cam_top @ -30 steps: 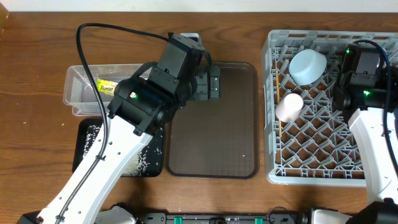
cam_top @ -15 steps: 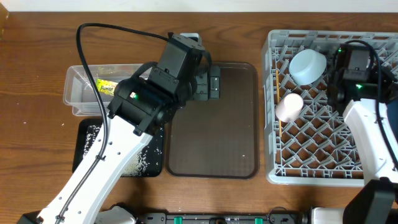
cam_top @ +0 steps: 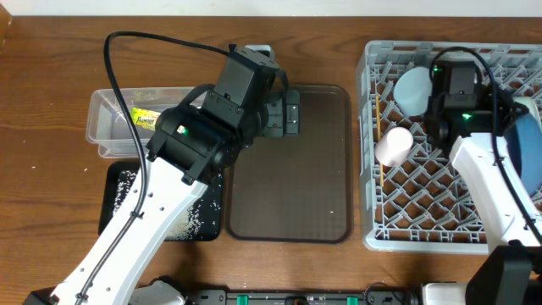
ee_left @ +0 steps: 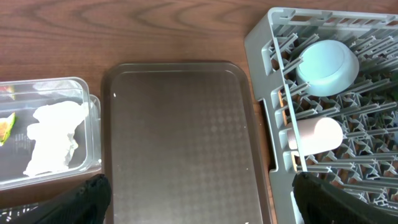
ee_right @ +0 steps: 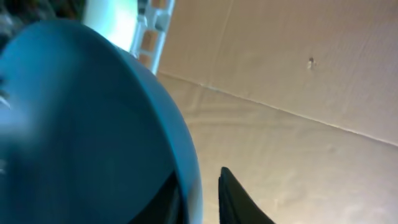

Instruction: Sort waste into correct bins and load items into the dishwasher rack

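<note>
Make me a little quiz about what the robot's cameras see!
1. True or false: the pink cup lies in the grey rack.
2. Where are the white grains? A) on the brown tray B) in the black tray C) in the grey rack
3. What shares the clear tub with the snack wrapper?

Key: 1 true. 2 B. 3 the white tissue.
</note>
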### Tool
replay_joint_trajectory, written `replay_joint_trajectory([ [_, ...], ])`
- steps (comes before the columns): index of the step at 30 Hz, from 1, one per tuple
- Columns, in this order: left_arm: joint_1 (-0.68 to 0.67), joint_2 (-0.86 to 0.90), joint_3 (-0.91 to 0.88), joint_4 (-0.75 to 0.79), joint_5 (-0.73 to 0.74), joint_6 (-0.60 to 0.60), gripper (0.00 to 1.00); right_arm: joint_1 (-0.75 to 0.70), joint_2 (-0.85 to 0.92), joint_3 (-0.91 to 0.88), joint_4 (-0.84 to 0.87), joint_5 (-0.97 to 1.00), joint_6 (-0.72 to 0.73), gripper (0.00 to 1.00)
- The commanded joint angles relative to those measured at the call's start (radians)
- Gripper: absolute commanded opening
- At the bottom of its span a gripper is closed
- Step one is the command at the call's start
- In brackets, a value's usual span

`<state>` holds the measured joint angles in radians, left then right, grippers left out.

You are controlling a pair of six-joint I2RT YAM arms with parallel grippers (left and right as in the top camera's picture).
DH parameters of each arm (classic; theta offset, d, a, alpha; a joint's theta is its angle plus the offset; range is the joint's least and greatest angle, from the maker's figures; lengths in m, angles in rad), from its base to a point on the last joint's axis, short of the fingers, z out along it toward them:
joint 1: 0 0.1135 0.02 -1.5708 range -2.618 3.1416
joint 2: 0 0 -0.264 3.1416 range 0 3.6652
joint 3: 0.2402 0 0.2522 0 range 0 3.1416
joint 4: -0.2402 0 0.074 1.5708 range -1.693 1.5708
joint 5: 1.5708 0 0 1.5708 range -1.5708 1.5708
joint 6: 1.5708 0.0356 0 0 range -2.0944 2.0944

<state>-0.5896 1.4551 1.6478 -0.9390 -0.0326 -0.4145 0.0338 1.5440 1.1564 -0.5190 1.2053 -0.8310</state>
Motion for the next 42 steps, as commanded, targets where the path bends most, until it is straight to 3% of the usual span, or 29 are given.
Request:
replay_joint_trajectory([
  [1,0.002,0.002,0.003,-0.003,-0.005,0.01,0.96,0.026,0.005,0.006,-0.003,-0.011,0.266,0.2],
  [7,0.002,0.002,0.003,-0.003,-0.005,0.01,0.96,0.042,0.005,0.006,-0.1,-0.14,0.485,0.24],
  [10,0.002,0.002,0.003,-0.003,-0.005,0.01,0.96,0.042,0.005,0.006,-0.177,-0.32,0.543,0.33],
  [14,0.002,0.002,0.003,-0.003,-0.005,0.01,0.96,0.042,0.005,0.006,-0.216,-0.568,0.596,0.56],
  [16,0.002,0.002,0.003,-0.003,-0.005,0.01,0.96,0.042,0.005,0.006,-0.219,-0.647,0.65,0.6],
  [25,0.002,0.002,0.003,-0.003,-0.005,0.01,0.96,0.042,0.005,0.007,-0.238,-0.858,0.774,0.65],
  [34,0.002,0.002,0.003,-0.003,-0.005,0.01,0.96,0.042,-0.016,0.007,-0.233,-0.874,0.776,0.73],
  [37,0.002,0.002,0.003,-0.003,-0.005,0.01,0.96,0.042,-0.051,0.008,-0.219,-0.906,0.842,0.75],
  [40,0.002,0.002,0.003,-0.003,-0.005,0.01,0.96,0.042,-0.095,0.008,-0.202,-1.05,0.94,0.99],
  [42,0.002,0.002,0.003,-0.003,-0.005,0.01,0.96,0.042,-0.114,0.008,-0.2,-1.141,0.978,0.99],
])
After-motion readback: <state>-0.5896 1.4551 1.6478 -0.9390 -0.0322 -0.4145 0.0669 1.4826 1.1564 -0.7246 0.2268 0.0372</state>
